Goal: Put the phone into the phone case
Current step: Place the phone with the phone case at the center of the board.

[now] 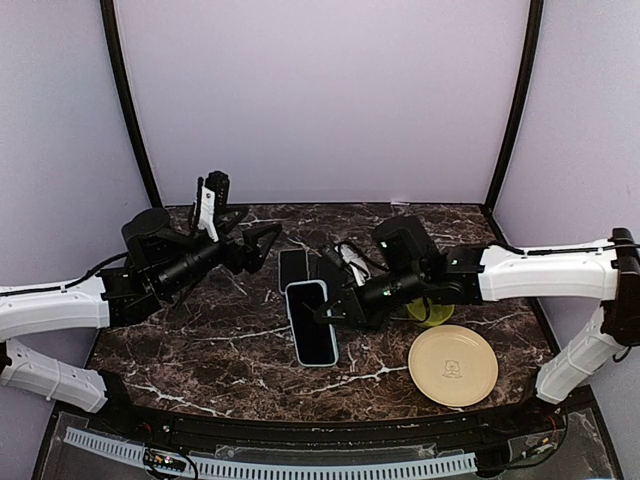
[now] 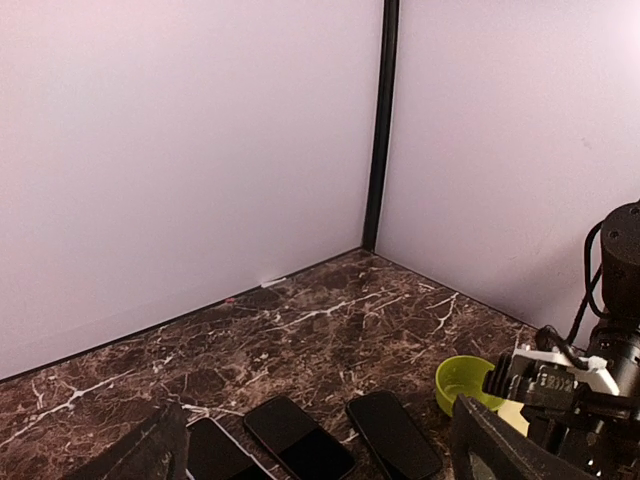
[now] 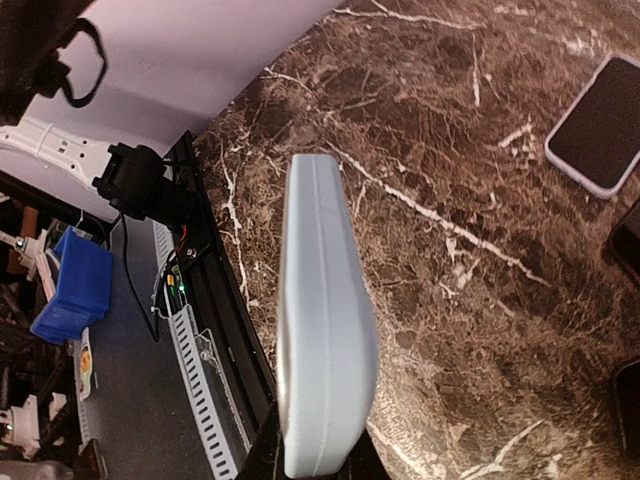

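Phone case (image 3: 318, 300) edge clamped in right hand (image 3: 315, 457); left hand (image 2: 320, 440) spread, aloft.

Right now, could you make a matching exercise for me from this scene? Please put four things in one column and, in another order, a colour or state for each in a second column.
Things:
1. left gripper
2. right gripper
3. bowl
4. plate

Colours or states:
A. cream
B. shut on the case
C. green
D. open

Pairs: 1-D, 2-B, 3-C, 4-A.
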Available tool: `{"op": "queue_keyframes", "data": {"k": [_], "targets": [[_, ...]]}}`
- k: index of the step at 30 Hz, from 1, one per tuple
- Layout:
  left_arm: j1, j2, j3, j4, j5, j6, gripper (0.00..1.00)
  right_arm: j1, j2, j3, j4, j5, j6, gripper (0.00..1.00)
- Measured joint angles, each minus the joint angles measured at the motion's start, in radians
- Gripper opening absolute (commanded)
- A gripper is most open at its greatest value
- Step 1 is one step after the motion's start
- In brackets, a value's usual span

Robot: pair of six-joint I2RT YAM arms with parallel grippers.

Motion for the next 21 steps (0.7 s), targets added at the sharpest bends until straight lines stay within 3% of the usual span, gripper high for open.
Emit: {"op": "queue_keyframes", "data": {"k": [16,21], "targets": [[0.000,0.019,0.005,-0.056,-0.040,0.031,0.93,-0.086,0.225,-0.174,0.210,-0.127,0.333,0.00],[0.000,0.019,0.005,-0.058,-0.040,0.034,0.93,-0.097,0.234,-0.178,0.220,-0.129,0.367,0.18]]}}
